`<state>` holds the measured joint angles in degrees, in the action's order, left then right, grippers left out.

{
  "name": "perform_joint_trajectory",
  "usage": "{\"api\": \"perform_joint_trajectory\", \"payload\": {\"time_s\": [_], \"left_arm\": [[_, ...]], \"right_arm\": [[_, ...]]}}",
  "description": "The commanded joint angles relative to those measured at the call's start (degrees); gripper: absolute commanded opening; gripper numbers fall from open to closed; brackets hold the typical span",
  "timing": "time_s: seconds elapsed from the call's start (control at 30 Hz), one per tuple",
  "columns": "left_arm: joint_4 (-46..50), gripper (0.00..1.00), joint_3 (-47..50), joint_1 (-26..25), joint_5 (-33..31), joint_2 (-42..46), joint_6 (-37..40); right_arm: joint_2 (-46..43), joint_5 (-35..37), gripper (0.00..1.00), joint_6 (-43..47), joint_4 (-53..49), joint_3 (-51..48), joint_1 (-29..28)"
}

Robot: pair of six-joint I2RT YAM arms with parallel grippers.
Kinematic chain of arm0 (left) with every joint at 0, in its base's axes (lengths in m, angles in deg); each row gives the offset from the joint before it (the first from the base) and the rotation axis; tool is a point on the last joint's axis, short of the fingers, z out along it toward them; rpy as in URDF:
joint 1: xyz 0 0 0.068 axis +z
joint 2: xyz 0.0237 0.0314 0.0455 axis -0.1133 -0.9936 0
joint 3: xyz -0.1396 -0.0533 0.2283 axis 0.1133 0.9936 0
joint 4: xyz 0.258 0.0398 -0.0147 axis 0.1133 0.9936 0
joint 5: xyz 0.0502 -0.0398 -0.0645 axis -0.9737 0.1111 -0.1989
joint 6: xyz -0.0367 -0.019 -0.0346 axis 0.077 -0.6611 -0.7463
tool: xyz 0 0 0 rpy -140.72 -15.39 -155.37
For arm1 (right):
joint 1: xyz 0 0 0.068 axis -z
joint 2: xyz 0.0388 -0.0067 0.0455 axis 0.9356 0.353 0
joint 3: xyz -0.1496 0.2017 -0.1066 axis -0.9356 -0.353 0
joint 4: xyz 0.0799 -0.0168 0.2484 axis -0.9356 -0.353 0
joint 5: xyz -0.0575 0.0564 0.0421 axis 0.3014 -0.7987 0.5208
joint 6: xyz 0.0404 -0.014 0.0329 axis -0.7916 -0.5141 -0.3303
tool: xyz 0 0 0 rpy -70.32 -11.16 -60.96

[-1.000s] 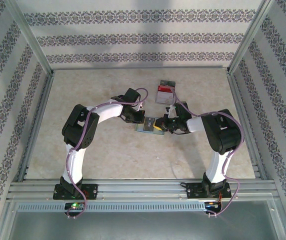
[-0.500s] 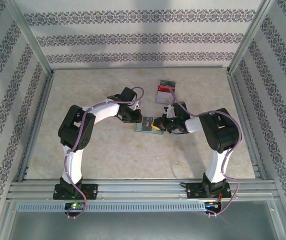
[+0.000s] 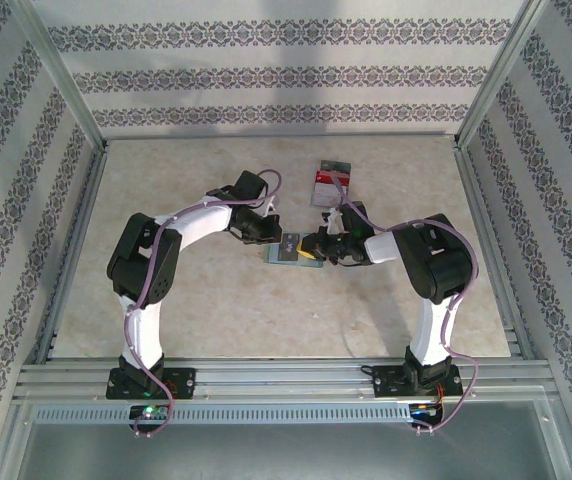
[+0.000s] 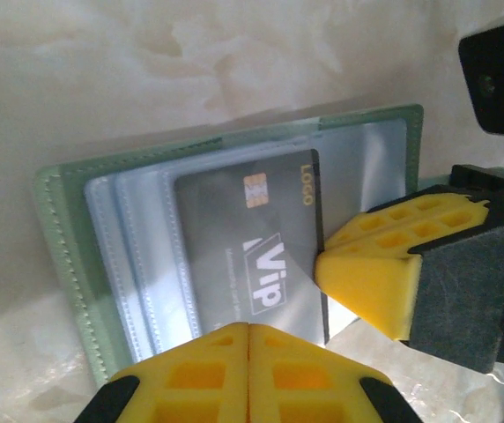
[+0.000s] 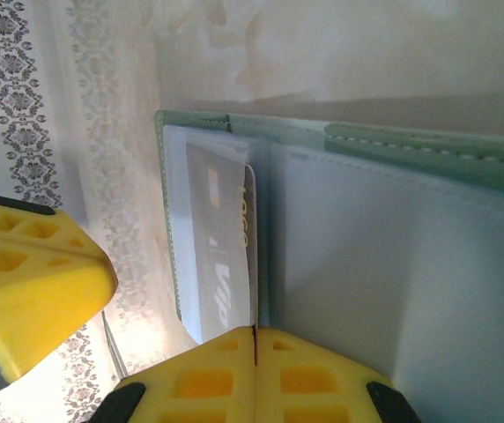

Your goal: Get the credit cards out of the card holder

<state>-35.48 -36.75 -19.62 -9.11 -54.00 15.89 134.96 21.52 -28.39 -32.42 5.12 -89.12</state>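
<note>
Holder point(image 4: 63, 229) — open flat on worktop point(image 3: 216, 300), mid-table, between both arms. Grey card point(image 4: 252, 247) lies among its clear sleeves. Right end effector point(image 5: 254, 352) — fingers closed, card edge running into their seam. Left end effector point(image 4: 249, 361): fingers together, tips above holder's left part. Card stack point(image 3: 330, 184) behind, apart.

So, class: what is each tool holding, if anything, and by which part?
The right tool appears to pinch the grey VIP card by its exposed edge; the left tool is shut, hold unclear.
</note>
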Motion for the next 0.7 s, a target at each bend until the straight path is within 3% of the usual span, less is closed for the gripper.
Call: {"api": "perform_joint_trajectory", "payload": {"time_s": [0.0,0.27,0.67], "left_arm": [[-1.7,0.07,-0.12,0.29,2.91,-1.7,-1.29],[-2.15,0.07,-0.3,0.09,2.89,-4.43,-1.36],[3.08,0.06,-0.65,0.11,-5.98,-5.77,1.68]], "right_arm": [[1.61,2.27,0.02,-0.51,-1.08,0.64,-0.95],[1.48,2.3,0.02,-0.24,-1.69,0.9,-0.97],[0.9,2.65,0.02,1.23,-3.83,0.99,-0.95]]}}
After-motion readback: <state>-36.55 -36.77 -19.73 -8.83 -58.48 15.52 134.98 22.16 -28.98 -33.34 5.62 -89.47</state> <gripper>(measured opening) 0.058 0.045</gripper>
